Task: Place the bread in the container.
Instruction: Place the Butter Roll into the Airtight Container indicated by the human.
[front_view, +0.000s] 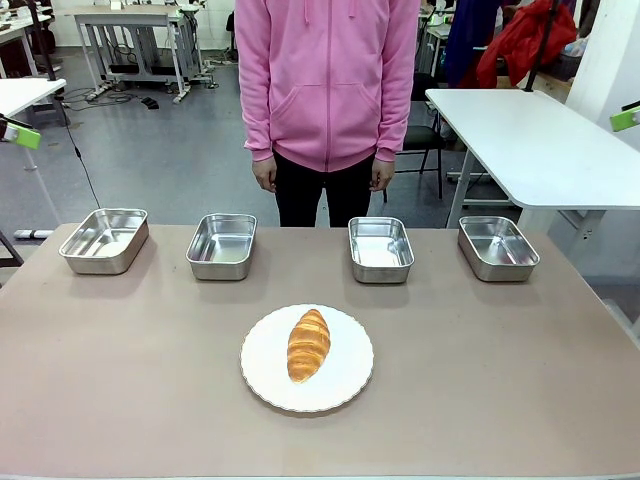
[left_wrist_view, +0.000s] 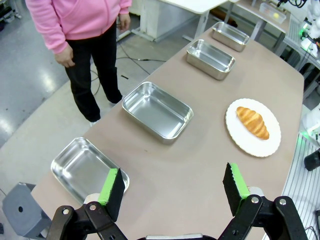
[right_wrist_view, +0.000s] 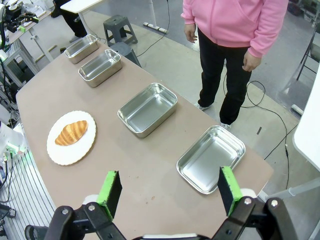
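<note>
Left claw (left_wrist_view: 172, 172) and right claw (right_wrist_view: 169, 174) both gaped open and empty as we noted the bread (front_view: 308, 344) on the plate (front_view: 262, 388), centre of the bench (front_view: 120, 380), long axis near-to-far, forward-right of the left, forward-left of the right, about equally near, containers (front_view: 221, 268) in a row beyond.
</note>
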